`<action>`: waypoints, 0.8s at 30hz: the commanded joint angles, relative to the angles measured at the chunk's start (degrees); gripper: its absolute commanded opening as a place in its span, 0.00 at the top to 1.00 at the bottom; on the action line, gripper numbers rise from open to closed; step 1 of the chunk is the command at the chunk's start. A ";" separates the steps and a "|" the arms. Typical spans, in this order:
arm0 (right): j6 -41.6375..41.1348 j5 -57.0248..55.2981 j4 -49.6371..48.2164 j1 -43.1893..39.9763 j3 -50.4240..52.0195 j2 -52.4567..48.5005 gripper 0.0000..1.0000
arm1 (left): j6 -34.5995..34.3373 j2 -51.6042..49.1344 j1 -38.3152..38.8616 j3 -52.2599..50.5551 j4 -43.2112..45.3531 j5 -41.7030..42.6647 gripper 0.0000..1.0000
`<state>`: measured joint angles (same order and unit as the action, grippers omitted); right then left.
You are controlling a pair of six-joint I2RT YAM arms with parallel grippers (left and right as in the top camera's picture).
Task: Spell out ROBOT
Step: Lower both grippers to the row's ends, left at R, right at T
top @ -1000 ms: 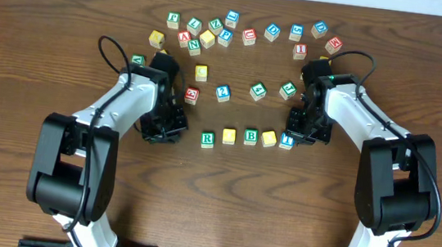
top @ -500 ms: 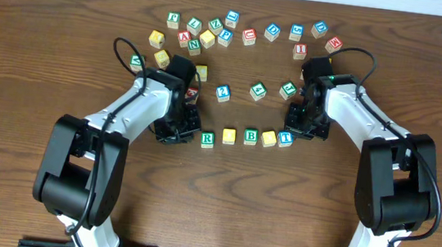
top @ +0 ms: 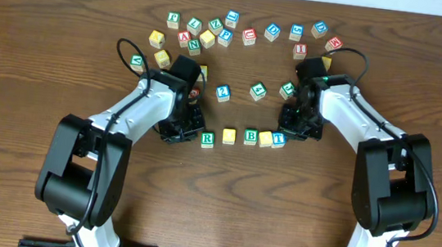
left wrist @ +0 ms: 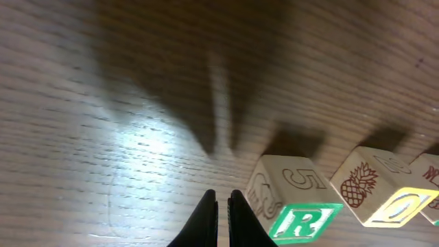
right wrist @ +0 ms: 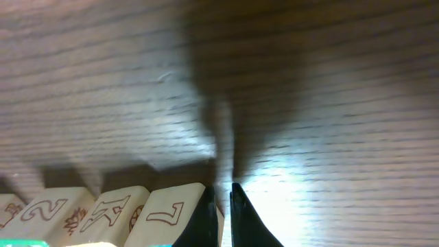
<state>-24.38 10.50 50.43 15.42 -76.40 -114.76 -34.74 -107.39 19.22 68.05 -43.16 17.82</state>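
Row of five letter cubes mid-table, both grippers closed and empty, one at each end of the row.

Left to right in the overhead view: green R cube (top: 208,139), first yellow cube (top: 229,135), green B cube (top: 251,136), second yellow cube (top: 265,138), blue T cube (top: 279,138). R cube sits a little nearer the robot than the rest, with a slight gap to the first yellow cube; the last three are packed close. Left gripper (left wrist: 221,209) has its fingers pressed together, holding nothing, tips low over the wooden table (top: 212,205) just beside the R cube. Right gripper (right wrist: 223,202) is likewise pinched shut on nothing, one finger against the T cube's side. Spare letter cubes (top: 249,36) are scattered in an arc along the far side.
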 commanded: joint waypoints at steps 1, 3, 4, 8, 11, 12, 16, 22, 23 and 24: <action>-2.78 0.63 -0.07 1.18 0.39 -0.66 0.97 | -0.52 -0.85 1.55 -0.39 0.24 -0.33 0.93; -3.04 0.59 -0.20 1.51 0.39 -0.66 0.97 | -0.52 -0.85 2.12 -0.39 0.66 -0.35 0.93; -3.04 0.61 -0.31 1.53 0.39 -0.66 0.97 | -0.52 -0.85 2.29 -0.39 0.85 -0.35 0.93; -4.24 0.70 -0.26 1.53 0.39 -0.66 0.98 | -0.55 -0.85 2.45 -0.39 1.42 -0.35 0.92; -4.33 0.74 -0.24 1.73 0.39 -0.66 0.98 | -0.55 -0.85 2.51 -0.39 1.92 -0.35 0.92; -4.35 0.83 -0.22 1.84 0.39 -0.66 0.98 | -0.55 -0.85 2.51 -0.39 1.99 -0.33 0.93; -4.57 1.66 -0.04 2.14 0.39 -0.66 0.99 | -1.09 -0.85 2.51 -0.39 2.36 -0.35 0.93; -6.47 2.34 0.00 3.50 0.39 -0.66 0.99 | -1.36 -0.85 2.51 -0.39 4.52 -0.33 0.93; -6.47 2.34 -0.11 3.87 0.39 -0.66 0.99 | -1.38 -0.85 2.51 -0.39 4.70 -0.31 0.93; -6.45 2.32 -0.11 4.07 0.39 -0.66 0.99 | -1.38 -0.85 2.51 -0.39 4.72 -0.33 0.92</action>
<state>-29.54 12.03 50.28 18.00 -76.38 -114.76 -35.59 -107.48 21.65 68.05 -38.54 17.85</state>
